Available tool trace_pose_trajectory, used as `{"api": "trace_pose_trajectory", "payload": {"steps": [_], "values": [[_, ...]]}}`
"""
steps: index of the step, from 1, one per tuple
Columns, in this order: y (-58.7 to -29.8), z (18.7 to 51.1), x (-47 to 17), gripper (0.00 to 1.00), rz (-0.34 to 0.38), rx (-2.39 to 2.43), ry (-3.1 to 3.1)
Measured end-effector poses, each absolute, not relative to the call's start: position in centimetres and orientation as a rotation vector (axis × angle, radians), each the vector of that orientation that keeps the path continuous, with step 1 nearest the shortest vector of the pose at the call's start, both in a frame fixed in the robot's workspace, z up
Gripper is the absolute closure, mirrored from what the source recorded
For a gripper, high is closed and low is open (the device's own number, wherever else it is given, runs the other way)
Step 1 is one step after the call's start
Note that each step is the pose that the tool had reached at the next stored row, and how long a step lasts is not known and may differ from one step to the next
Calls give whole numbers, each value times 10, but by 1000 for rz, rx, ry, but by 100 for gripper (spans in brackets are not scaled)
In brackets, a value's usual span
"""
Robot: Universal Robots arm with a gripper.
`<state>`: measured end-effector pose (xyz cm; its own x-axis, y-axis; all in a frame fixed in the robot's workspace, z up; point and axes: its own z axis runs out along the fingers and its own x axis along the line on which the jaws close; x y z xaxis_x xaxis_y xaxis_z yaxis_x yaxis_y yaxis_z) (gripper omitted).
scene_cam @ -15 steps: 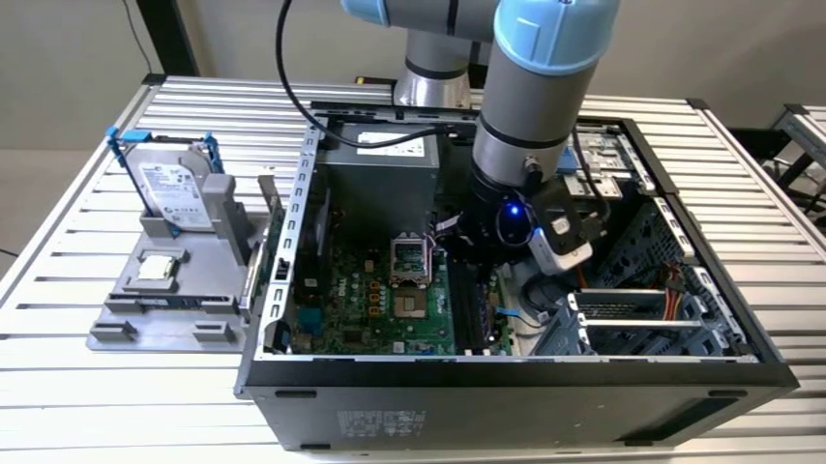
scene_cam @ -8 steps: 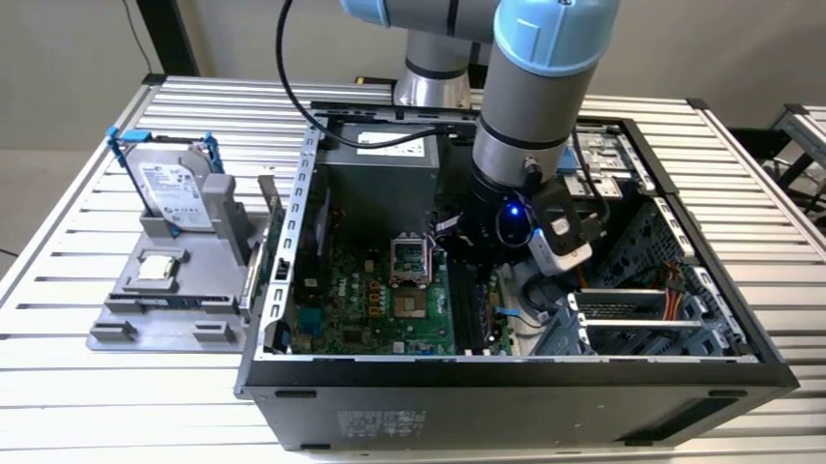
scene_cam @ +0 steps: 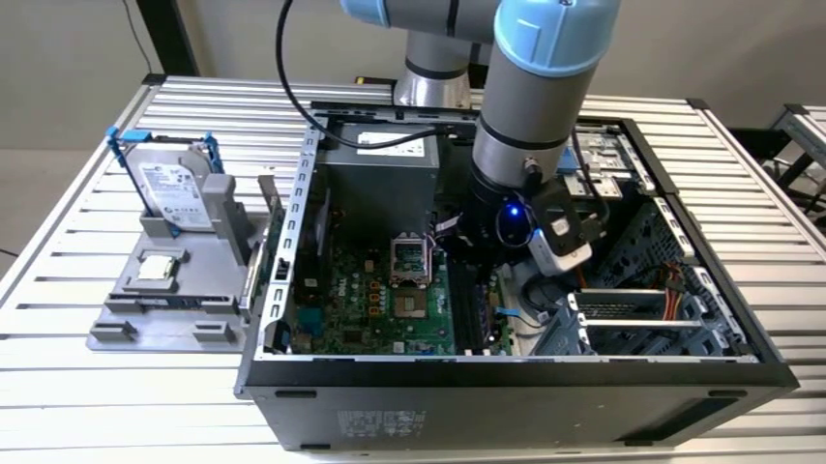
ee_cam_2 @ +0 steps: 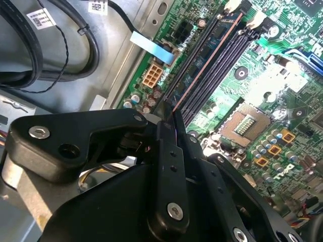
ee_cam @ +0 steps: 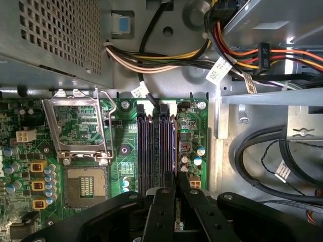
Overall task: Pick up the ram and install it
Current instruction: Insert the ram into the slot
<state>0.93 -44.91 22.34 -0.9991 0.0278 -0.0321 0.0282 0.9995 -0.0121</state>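
Observation:
In the second wrist view the ram (ee_cam_2: 206, 63) is a thin blue-green board seen edge-on, lying along one of the black motherboard slots (ee_cam_2: 222, 60). My gripper (ee_cam_2: 173, 118) is shut on its near end, and its far end reaches the white latches (ee_cam_2: 233, 6). In the first wrist view the gripper (ee_cam: 176, 185) sits over the outer pair of slots (ee_cam: 166, 141), next to the board's edge. In the exterior view the gripper (scene_cam: 486, 280) is deep inside the open computer case (scene_cam: 516, 372), above the motherboard (scene_cam: 362, 300).
An open processor socket (ee_cam: 83, 186) lies beside the slots. Bundled power cables (ee_cam: 252, 55) and black cables (ee_cam: 272, 166) run close by. Outside the case, a grey holder (scene_cam: 155, 309) carries a hard drive in a blue frame (scene_cam: 174, 184) and a small silver chip (scene_cam: 158, 267).

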Motion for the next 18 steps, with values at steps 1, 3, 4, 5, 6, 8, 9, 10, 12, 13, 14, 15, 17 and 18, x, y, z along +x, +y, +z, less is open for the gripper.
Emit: {"api": "trace_pose_trajectory", "payload": {"steps": [1, 3, 4, 5, 6, 8, 9, 10, 12, 13, 14, 15, 17, 18], "values": [[-449, 223, 9, 100, -19, 43, 3110], [-449, 222, 9, 100, -19, 43, 3111], [-449, 222, 9, 100, -19, 43, 3111], [-449, 221, 9, 100, -19, 43, 3112], [-449, 220, 9, 100, -19, 43, 3112], [-449, 219, 9, 100, -20, 43, 3114], [-449, 218, 9, 100, -20, 43, 3115], [-449, 218, 9, 100, -20, 43, 3116], [-449, 218, 9, 100, -20, 43, 3117], [-449, 218, 9, 100, -20, 43, 3117], [-449, 218, 9, 100, -20, 43, 3117], [-449, 218, 9, 100, -20, 43, 3117], [-449, 218, 9, 100, -20, 43, 3117], [-449, 218, 9, 0, -20, 43, 3117]]}}
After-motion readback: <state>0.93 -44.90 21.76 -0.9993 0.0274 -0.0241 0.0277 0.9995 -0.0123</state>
